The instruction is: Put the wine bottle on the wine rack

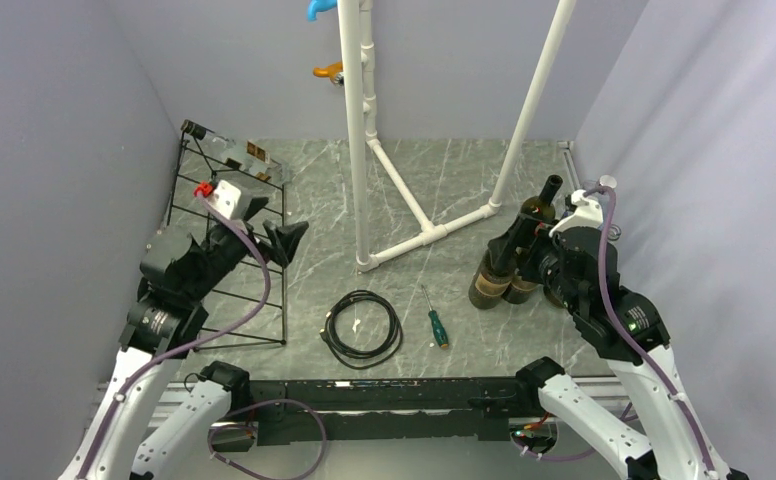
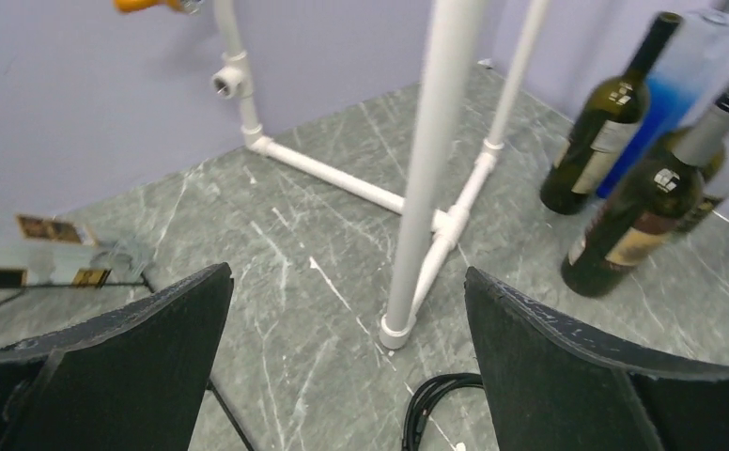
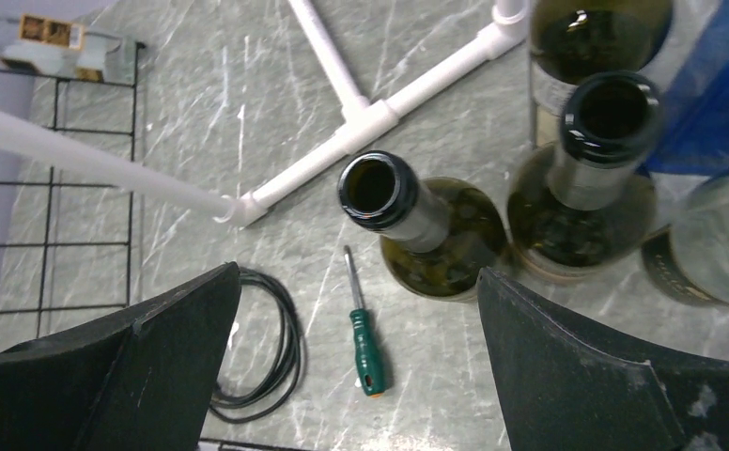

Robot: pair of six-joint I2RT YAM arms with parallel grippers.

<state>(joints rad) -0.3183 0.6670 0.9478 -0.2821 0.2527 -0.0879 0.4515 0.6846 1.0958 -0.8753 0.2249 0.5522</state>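
Several dark green wine bottles (image 1: 494, 275) stand upright at the right of the table. In the right wrist view the nearest one (image 3: 441, 240) shows its open mouth, with a second (image 3: 586, 178) beside it. My right gripper (image 3: 359, 272) is open and empty, hovering above and just in front of them (image 1: 526, 250). The black wire wine rack (image 1: 226, 250) stands at the left. My left gripper (image 1: 272, 228) is open and empty above the rack's right side, facing the bottles (image 2: 647, 211) across the table (image 2: 347, 272).
A white pipe frame (image 1: 364, 130) stands mid-table between rack and bottles. A coiled black cable (image 1: 362, 328) and a green screwdriver (image 1: 436, 325) lie near the front. A clear labelled bottle (image 1: 234, 155) lies at the rack's far end. A blue-tinted clear bottle (image 3: 718, 94) stands behind the wine bottles.
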